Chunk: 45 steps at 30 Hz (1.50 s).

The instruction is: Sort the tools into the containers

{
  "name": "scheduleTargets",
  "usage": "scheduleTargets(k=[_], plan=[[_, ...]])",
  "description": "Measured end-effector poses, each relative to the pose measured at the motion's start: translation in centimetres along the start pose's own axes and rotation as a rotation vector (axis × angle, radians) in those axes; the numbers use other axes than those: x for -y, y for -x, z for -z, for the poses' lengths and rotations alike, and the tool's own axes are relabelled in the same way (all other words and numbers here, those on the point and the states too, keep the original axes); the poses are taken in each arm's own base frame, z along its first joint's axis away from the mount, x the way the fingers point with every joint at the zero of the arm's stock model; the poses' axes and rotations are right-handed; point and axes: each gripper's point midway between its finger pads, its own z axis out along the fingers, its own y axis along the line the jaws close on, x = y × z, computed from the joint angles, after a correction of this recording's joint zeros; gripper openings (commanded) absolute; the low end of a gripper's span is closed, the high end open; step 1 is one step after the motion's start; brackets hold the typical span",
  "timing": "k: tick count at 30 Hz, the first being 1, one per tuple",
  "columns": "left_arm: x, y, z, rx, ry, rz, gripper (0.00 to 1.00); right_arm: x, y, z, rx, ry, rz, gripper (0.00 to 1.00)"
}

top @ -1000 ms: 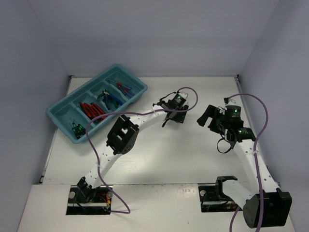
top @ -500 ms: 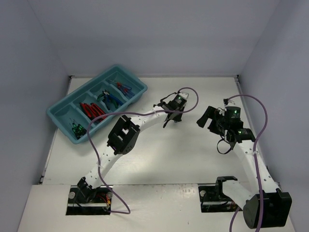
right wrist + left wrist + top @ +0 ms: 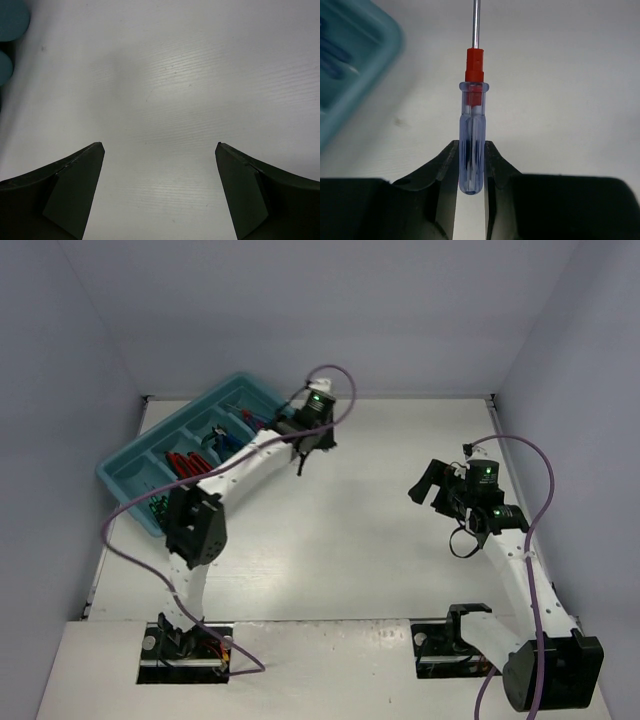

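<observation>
I find the left jaws clamped on the butt end of a screwdriver with a clear handle, a red collar and its shaft pointing away. It hangs over the bare counter, just beside the tray and not yet over any compartment. The right jaws stand wide apart with nothing between them, well apart from the tray.

Risks, in my judgement:
- The grip takes only the last part of a smooth round handle, so the tool may swivel or slide out.
- The long shaft leads and could strike the tray wall if I cross low.
- A badly timed release leaves it on the counter or among the red cutters, not with the thin tools.
</observation>
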Motion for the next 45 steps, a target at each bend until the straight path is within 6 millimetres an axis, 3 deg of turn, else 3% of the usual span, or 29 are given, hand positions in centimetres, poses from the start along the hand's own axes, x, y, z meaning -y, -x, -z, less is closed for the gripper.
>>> scheduleTargets(k=[3,6,8,12,16,19,24,31,35,38,43,45], plan=[[-4.3,6.0,2.7,0.133,0.057,0.14,0.0,0.1,0.0,0.0,-0.001,-0.003,0.004,0.92],[-8.4,8.6,3.1,0.194,0.128,0.245,0.0,0.2,0.0,-0.1,-0.004,-0.005,0.003,0.92],[-10.4,8.7,2.1,0.192,0.17,0.291,0.0,0.3,-0.1,-0.2,-0.006,-0.007,0.002,0.93],[-12.4,6.4,-2.1,0.125,0.23,0.331,0.02,0.3,-0.1,-0.3,-0.011,-0.009,0.004,0.93],[-14.0,3.7,-5.7,0.061,0.292,0.354,0.22,0.4,-0.1,-0.3,-0.011,-0.009,0.01,0.93],[-14.9,3.3,-7.2,0.05,0.321,0.365,0.4,0.4,-0.1,-0.3,-0.011,-0.008,0.018,0.93],[-15.6,5.0,-7.2,0.096,0.335,0.38,0.66,0.4,-0.1,-0.3,-0.011,-0.008,0.029,0.93],[-15.6,6.4,-5.6,0.131,0.325,0.363,0.7,0.3,0.2,-0.4,-0.013,-0.008,0.031,0.94],[-14.9,5.8,-1.9,0.112,0.299,0.286,0.7,-0.3,1.5,0.2,0.012,-0.002,0.056,0.94],[-13.6,6.1,3.2,0.13,0.252,0.202,0.73,-0.9,3.9,1.3,0.073,-0.013,0.094,0.95],[-11.0,7.8,16.1,0.285,0.115,0.061,0.81,-1.4,8.3,4.3,0.208,-0.067,0.167,0.96],[-11.0,8.1,21.7,0.371,0.073,0.023,0.84,-1.5,9.6,5.7,0.254,-0.092,0.189,0.98]])
